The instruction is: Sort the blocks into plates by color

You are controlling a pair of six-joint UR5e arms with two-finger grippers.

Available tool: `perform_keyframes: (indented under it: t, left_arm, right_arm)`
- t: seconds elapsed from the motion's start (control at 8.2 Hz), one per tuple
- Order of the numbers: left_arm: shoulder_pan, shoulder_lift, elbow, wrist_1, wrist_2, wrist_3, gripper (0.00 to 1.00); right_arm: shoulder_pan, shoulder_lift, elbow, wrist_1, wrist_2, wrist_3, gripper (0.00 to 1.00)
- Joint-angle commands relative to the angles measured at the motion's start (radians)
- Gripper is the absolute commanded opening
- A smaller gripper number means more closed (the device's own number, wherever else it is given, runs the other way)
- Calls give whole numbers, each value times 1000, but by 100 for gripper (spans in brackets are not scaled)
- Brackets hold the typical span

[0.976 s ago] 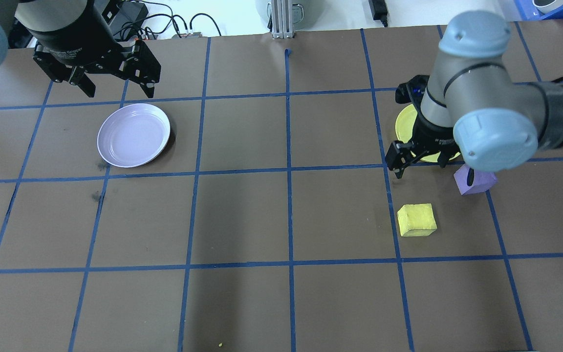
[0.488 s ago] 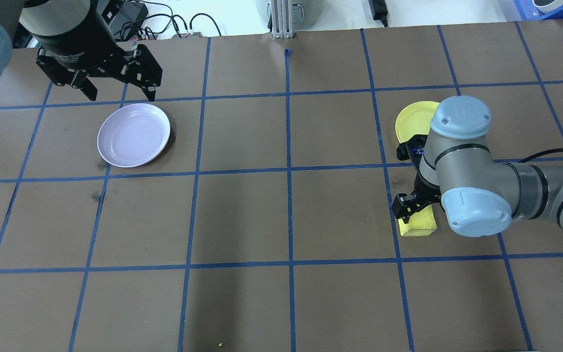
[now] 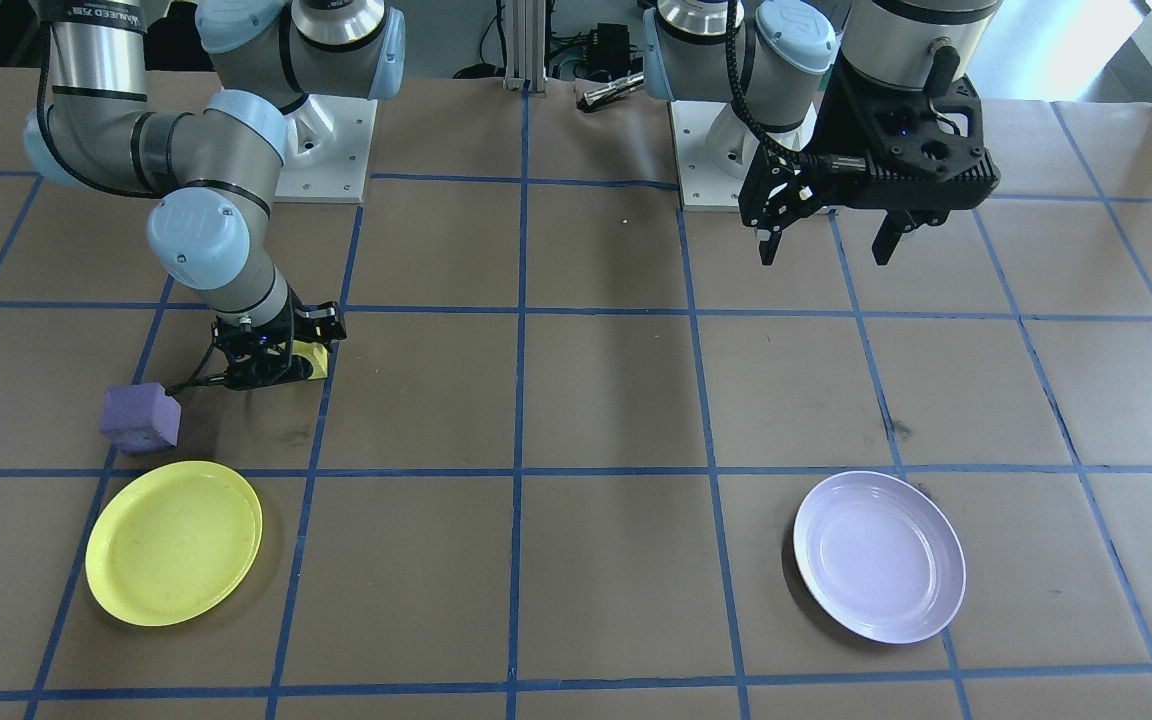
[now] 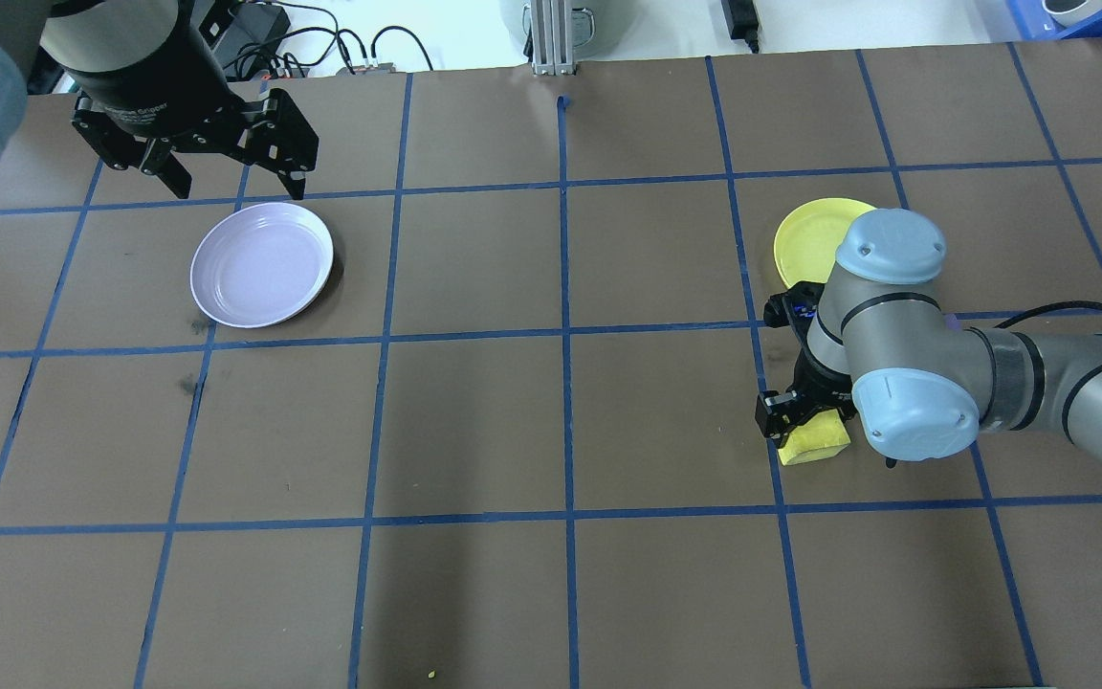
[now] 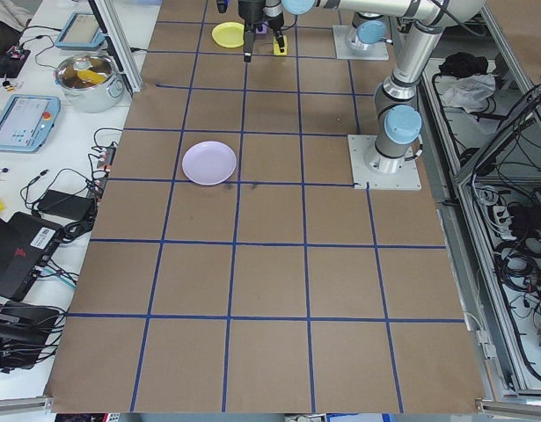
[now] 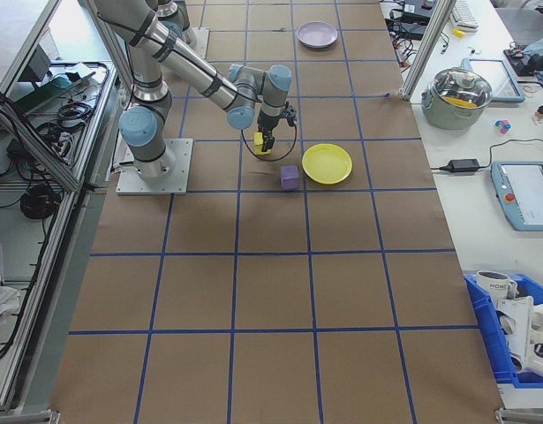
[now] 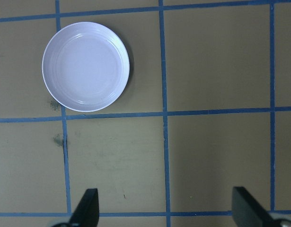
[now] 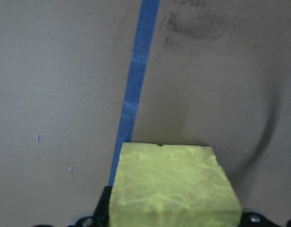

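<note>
Between right gripper (image 3: 271,362) fingers: yellow block (image 8: 173,187), gripped; purple block (image 3: 140,418) beside, hidden overhead. Left gripper (image 3: 824,238) open, bare table (image 4: 551,431) below.

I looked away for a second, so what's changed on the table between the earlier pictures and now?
The right gripper moved from beside the yellow plate toward the robot and came down around the yellow block; whether it has closed is unclear. The block, purple block, lavender plate and open left gripper stayed put.
</note>
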Motion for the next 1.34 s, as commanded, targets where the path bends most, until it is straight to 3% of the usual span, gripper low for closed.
perform_keyframes:
  t: [0.0,0.12,0.37,0.49,0.85,1.1,1.22]
  left_arm:
    - [0,2,0,-1,0,0,100]
    - [0,0,0,-2,-1,0,100]
    - [0,0,0,-1,-1,0,100]
    - [0,2,0,1,-3,0,100]
    - [0,-13,0,6,-6,0,100]
    - [0,2,2,7,-3,0,100]
    - [-1,7,3,7,-3,0,100]
  right_arm:
    - [-1,7,-26,12,4,12,22]
    - [-3,-1,-63,17,1,29,26]
    - [-10,18,-297,221,10,37,27]
    - [-56,54,-374,263,15,29,27]
    - [-133,177,-546,268,21,17,27]
    - [-133,283,-598,251,23,20,27]
    - [-133,332,-608,186,24,23,27]
